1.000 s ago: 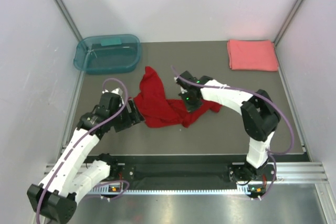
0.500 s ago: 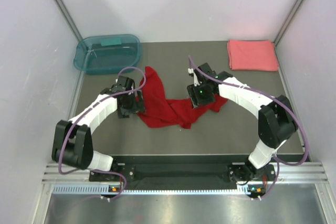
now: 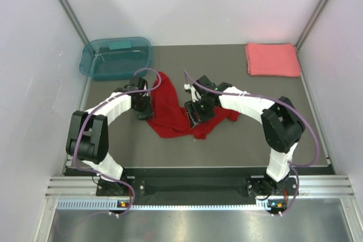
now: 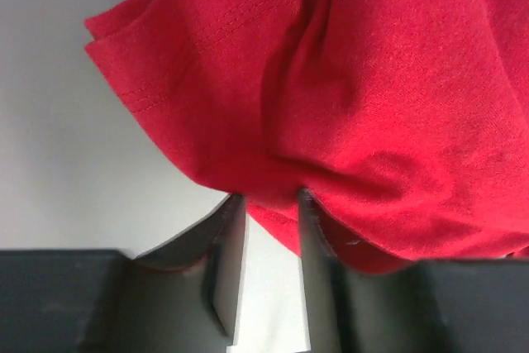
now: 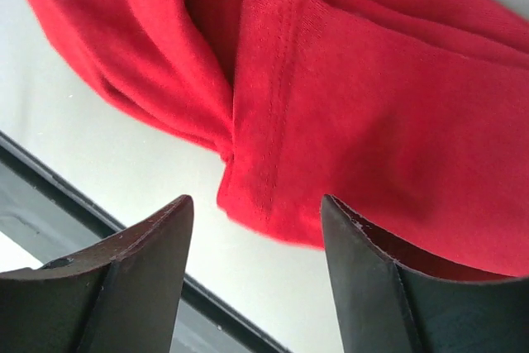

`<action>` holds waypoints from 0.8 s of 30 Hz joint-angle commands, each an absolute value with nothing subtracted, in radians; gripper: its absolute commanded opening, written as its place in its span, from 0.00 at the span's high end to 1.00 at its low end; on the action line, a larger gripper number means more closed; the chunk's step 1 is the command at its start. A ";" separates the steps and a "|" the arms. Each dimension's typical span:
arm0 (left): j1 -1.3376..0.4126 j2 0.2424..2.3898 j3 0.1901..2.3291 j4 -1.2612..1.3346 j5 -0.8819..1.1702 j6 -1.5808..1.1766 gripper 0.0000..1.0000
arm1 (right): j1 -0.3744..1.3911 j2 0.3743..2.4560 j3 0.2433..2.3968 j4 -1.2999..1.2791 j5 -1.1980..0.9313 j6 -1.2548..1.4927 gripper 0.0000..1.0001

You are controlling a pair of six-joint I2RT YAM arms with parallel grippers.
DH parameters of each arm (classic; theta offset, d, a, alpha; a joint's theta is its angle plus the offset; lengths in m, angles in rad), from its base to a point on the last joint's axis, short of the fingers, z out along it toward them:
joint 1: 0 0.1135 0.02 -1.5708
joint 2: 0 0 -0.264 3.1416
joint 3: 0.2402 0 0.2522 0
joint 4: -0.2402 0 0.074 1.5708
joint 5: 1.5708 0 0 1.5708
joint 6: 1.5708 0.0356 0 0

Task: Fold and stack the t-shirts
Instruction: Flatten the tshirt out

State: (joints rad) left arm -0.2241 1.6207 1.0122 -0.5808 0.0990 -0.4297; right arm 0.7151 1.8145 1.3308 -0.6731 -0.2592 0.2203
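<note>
The deep red t-shirt (image 3: 169,101) (image 4: 372,80) (image 5: 372,121) lies crumpled mid-table. My left gripper (image 3: 146,111) (image 4: 269,200) sits at its left edge. Its jaws are narrow but still apart, with a fold of the hem between the tips and table showing through the gap. My right gripper (image 3: 193,113) (image 5: 256,200) hovers over the shirt's middle with jaws wide open and a stitched hem just beyond the tips; it holds nothing. The coral-pink t-shirt (image 3: 272,59) rests as a neat folded rectangle at the far right corner.
A teal translucent tub (image 3: 116,58) stands at the far left corner, close behind my left arm. White walls close in the table on three sides. A black rail (image 3: 193,185) runs along the near edge.
My right gripper opened, let go of the red shirt and shifted left. My left arm swung in to the shirt's left edge, and its jaws narrowed around the hem.
</note>
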 commanded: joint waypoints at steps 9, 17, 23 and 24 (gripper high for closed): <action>-0.216 1.548 1.051 -0.597 0.100 -0.394 1.00 | 0.779 1.950 1.436 -0.693 -0.147 0.221 0.52; -0.216 1.413 1.084 -0.675 0.072 -0.388 1.00 | 0.765 1.827 1.413 -0.749 -0.026 0.230 1.00; -0.216 1.280 1.181 -0.768 0.083 -0.408 1.00 | 0.727 1.590 1.414 -0.857 0.049 0.242 1.00; -0.216 1.240 1.205 -0.791 0.086 -0.411 1.00 | 0.715 1.556 1.426 -0.877 0.058 0.238 1.00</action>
State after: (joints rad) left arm -0.2230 1.3403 1.1255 -0.7273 0.0891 -0.4091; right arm 0.7441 1.7271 1.3880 -0.7944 -0.0162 0.2317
